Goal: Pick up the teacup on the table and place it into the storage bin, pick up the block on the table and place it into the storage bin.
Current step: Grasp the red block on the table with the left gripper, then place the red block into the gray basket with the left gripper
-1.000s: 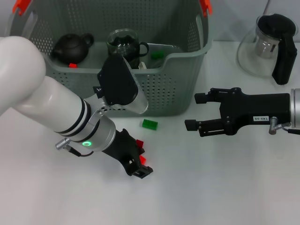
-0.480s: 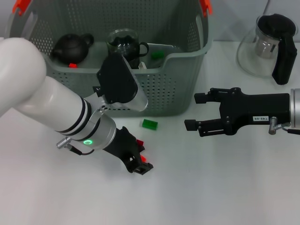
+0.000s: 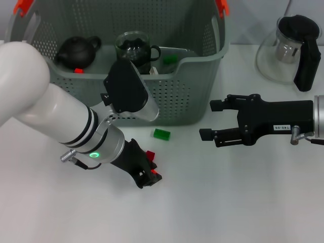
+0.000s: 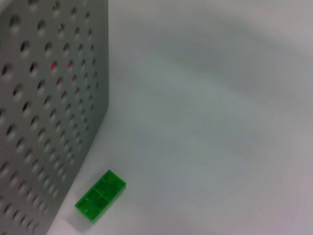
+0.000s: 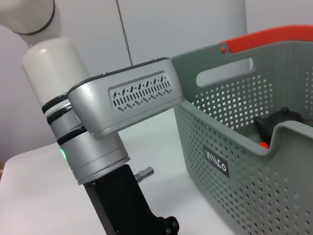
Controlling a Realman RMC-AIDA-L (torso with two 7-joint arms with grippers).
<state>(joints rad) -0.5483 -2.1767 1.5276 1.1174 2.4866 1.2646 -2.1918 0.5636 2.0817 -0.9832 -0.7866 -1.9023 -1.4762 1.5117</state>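
The grey storage bin [image 3: 192, 91] stands at the back of the table. Inside it are a glass teacup [image 3: 134, 46] with a dark handle, a black teapot [image 3: 77, 51] and a green block [image 3: 169, 58]. Another green block [image 3: 162, 133] lies on the table just in front of the bin wall, and also shows as the green block [image 4: 100, 195] beside the wall [image 4: 49, 98]. My left gripper [image 3: 149, 177] is low over the table, below that block, with a red block [image 3: 150, 154] showing in bits right at its tip. My right gripper [image 3: 210, 120] hovers open to the right, holding nothing.
A glass pitcher [image 3: 288, 48] with a black lid and handle stands at the back right. The right wrist view shows my left arm [image 5: 117, 117] beside the bin [image 5: 254, 161] with its black label [image 5: 215, 163].
My left gripper has closed further but stayed in place, and the red block still shows beside its tip. The right arm and the green block have not moved.
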